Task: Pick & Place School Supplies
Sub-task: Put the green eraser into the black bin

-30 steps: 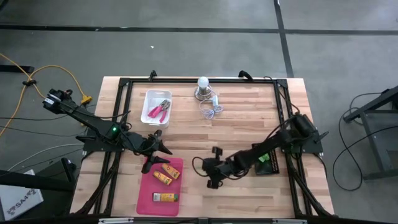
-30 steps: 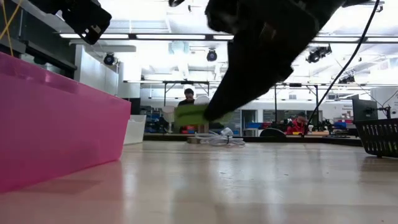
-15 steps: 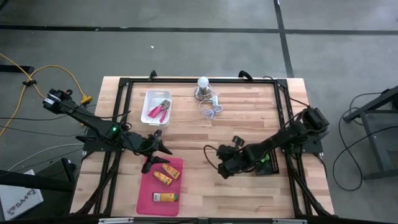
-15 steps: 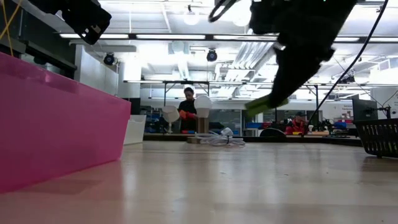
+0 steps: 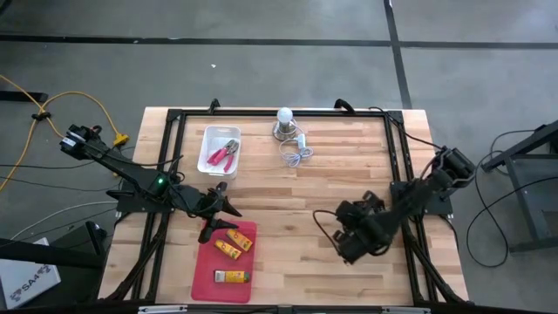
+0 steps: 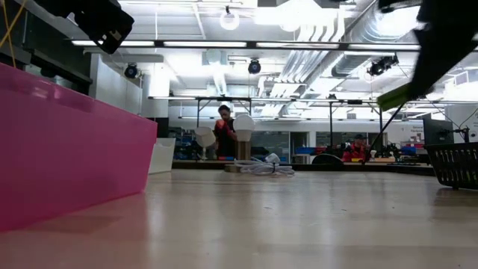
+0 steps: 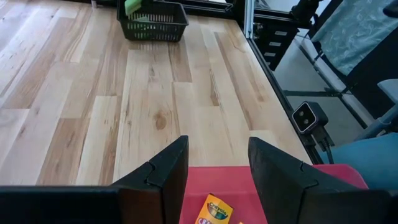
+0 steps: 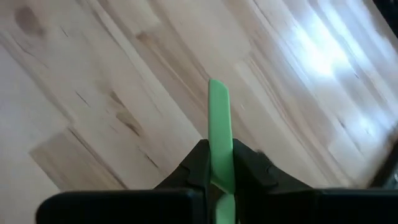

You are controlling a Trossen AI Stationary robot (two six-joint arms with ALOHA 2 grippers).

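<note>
My right gripper (image 5: 348, 248) is shut on a light-green stick (image 8: 219, 118) above bare wood, right of the table's middle. Further green sticks lie in a black basket (image 7: 152, 22) near the right edge. My left gripper (image 5: 218, 208) hovers open over the far end of a pink tray (image 5: 206, 275), touching nothing. Three orange-yellow pieces (image 5: 232, 251) lie flat in that tray; one (image 7: 214, 208) shows between the left fingers. Two pink-handled tools (image 5: 225, 154) lie in a white bin (image 5: 207, 144) at the far left. My right gripper pinches the green stick between its two fingers (image 8: 198, 165). The stick lies along the fingers, and its free end (image 8: 217, 90) sticks out well past their tips. It is lifted clear of the table and slants downward in the low view (image 6: 399, 96).
A white bulb (image 5: 284, 115) with a coiled cord (image 5: 296, 153) stands at the far middle of the table. The black basket (image 6: 455, 164) sits close beside the right arm. Bare wood lies between the tray and the basket. People show in the room beyond.
My right gripper has carried the green stick from just right of the pink tray toward the table's right edge, nearer the black basket, staying shut on it. The stick has kept clear of the table throughout. The left arm has kept still.
</note>
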